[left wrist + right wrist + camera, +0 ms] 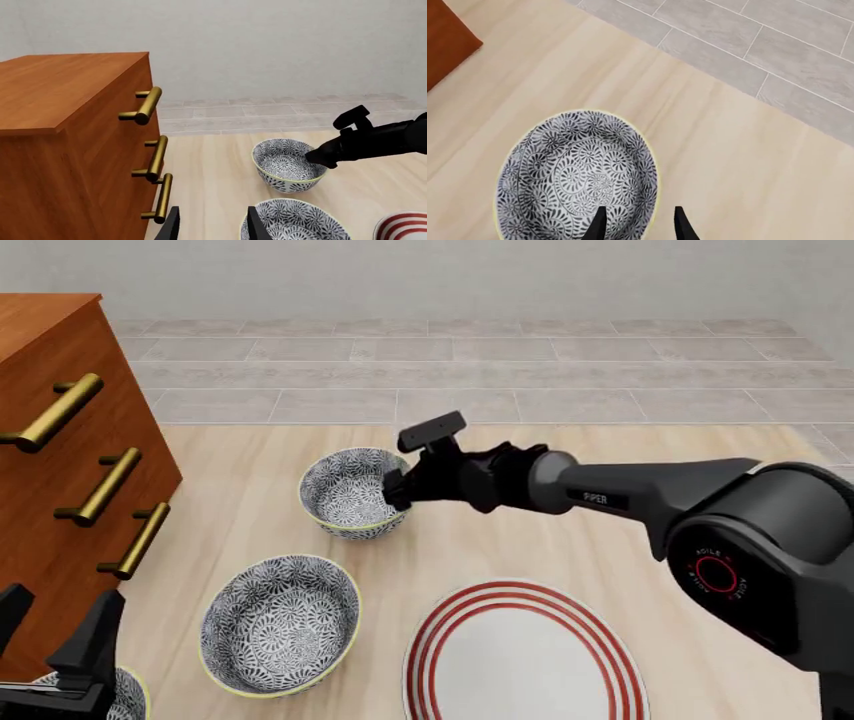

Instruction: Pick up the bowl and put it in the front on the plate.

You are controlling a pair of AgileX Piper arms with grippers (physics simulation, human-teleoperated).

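The far bowl (350, 490) is blue-grey and white with a floral pattern and a pale yellow rim; it stands upright on the wooden table. My right gripper (398, 490) is at its right rim. In the right wrist view the gripper (637, 212) is open and straddles the bowl (567, 175), one finger inside the rim and one outside. The left wrist view shows the same bowl (283, 165) and right gripper (317, 157). The white plate (521, 670) with red rings lies at the front right, also visible in the left wrist view (403, 227). My left gripper (54, 635) hovers open at the front left, holding nothing.
A second look-alike bowl (280, 625) sits left of the plate, just ahead of my left gripper (212, 212). A third bowl (127, 695) peeks in at the bottom left. A wooden dresser (54, 410) with brass handles (150, 102) stands along the left.
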